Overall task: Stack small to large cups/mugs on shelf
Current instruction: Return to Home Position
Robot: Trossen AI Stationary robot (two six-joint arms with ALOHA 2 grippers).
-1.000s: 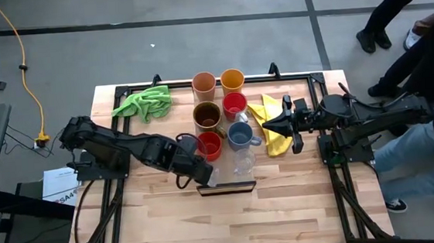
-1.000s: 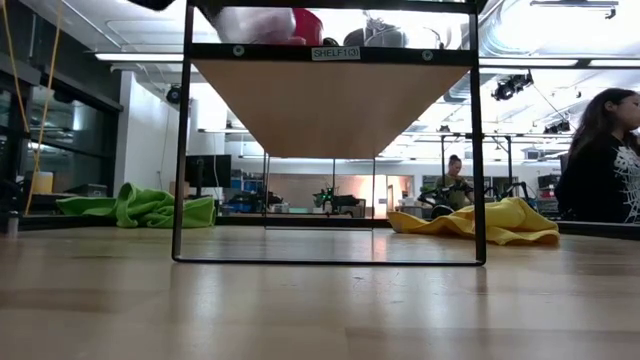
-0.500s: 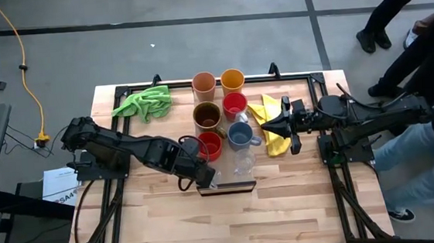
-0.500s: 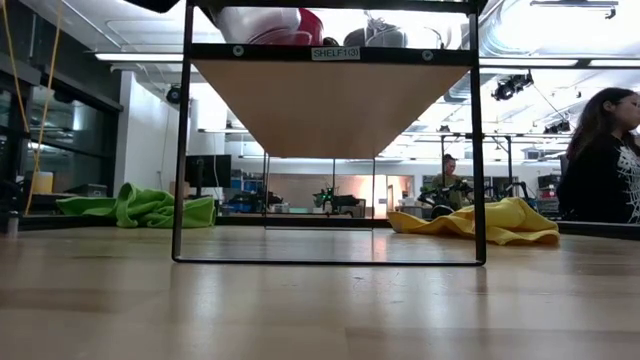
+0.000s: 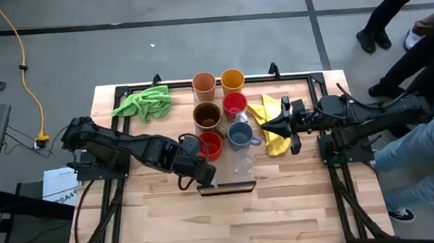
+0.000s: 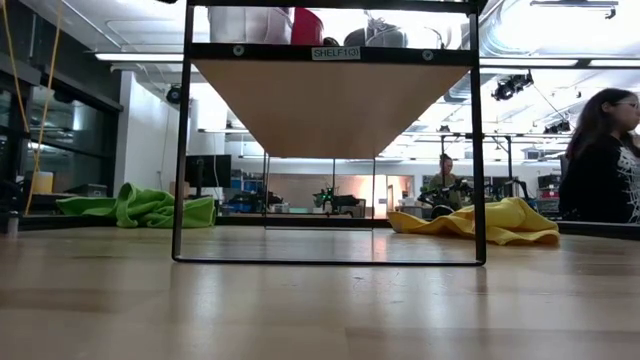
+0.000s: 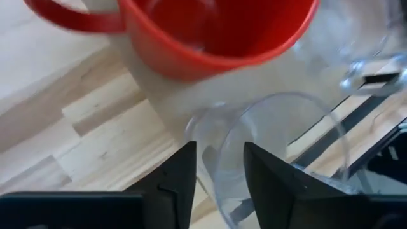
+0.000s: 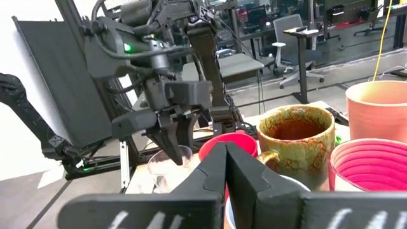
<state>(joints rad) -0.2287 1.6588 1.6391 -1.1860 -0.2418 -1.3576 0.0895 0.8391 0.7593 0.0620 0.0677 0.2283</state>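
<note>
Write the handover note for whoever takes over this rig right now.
Left gripper: open, close over the front-left clear glass, not yet withdrawn.
Right gripper: shut, waiting above the yellow cloth.
Shelf, front to back in pairs: that glass and the second clear glass; red mug and grey-blue mug; brown mug and second red mug; peach tumbler and orange tumbler.
Done: all eight appear placed.
Left: probably only lifting the left arm clear of the glass and parking it.
</note>
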